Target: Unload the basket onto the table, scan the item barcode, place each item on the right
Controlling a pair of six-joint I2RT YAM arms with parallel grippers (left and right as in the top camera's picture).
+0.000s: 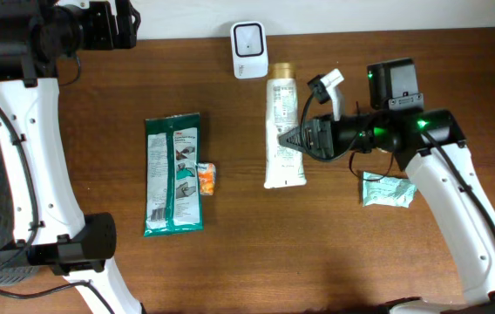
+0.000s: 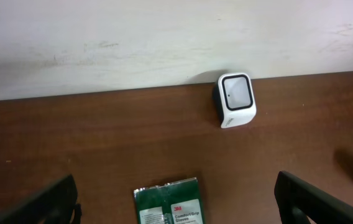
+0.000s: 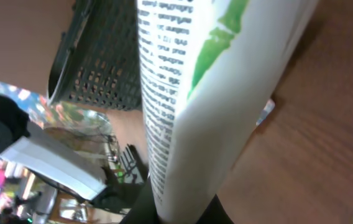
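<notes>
Dark wood tabletop (image 1: 230,253) against a white wall (image 2: 133,37). The left hand (image 2: 175,186) is spread wide, the green packet (image 2: 167,202) showing between its fingers (image 2: 46,202); only the overhead shows the small orange pack (image 1: 206,177) beside it. Right of centre the tube (image 1: 281,105) runs near-to-far, gold cap towards the scanner (image 1: 249,50), pinched at its side by the right hand (image 1: 289,138), perhaps lifted slightly. Only the right wrist shows its small print

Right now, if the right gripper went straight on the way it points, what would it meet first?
The right gripper, shut on the white tube, points left in the overhead view. Past the tube, the green packet comes first, though height is unclear: it might pass above.
</notes>
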